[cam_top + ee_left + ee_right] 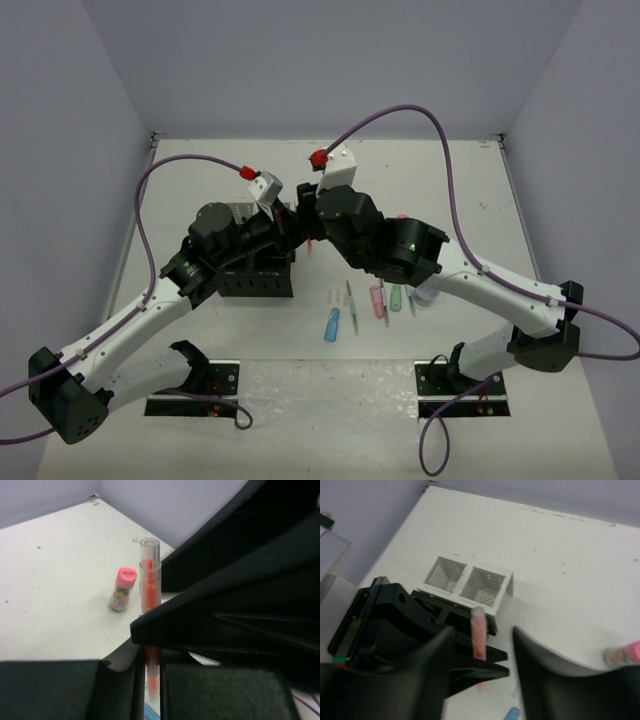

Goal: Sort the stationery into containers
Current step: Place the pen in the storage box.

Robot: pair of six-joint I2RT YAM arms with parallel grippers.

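- White tabletop (450,190) under plain lilac walls; both arms meet above its middle.
- Left jaws (150,675) are closed narrow on the orange pen (150,587), which stands upright in them, raised off the tabletop.
- That pen has a see-through barrel and clear cap over an orange core; its lower end blurs out between the dark pads.
- Right jaws (484,640) stand apart, one finger on each side of the pen. Both fingers are blurred, so I cannot tell whether either touches it.
- Just beyond, the organiser (495,597) shows two white mesh compartments side by side. Its black compartments are mostly hidden behind the left arm.
- Pink-capped bottle (122,589) stands upright on the tabletop beyond the pen; the right wrist view cuts it at the frame edge.
- Nearer the arm bases lie a blue capsule (332,325), grey pen (352,306), pink pen (379,300), green pen (396,297) and blue pen (411,302) in a loose row.
- Round tub (425,295) sits beside them, half covered by the right arm.
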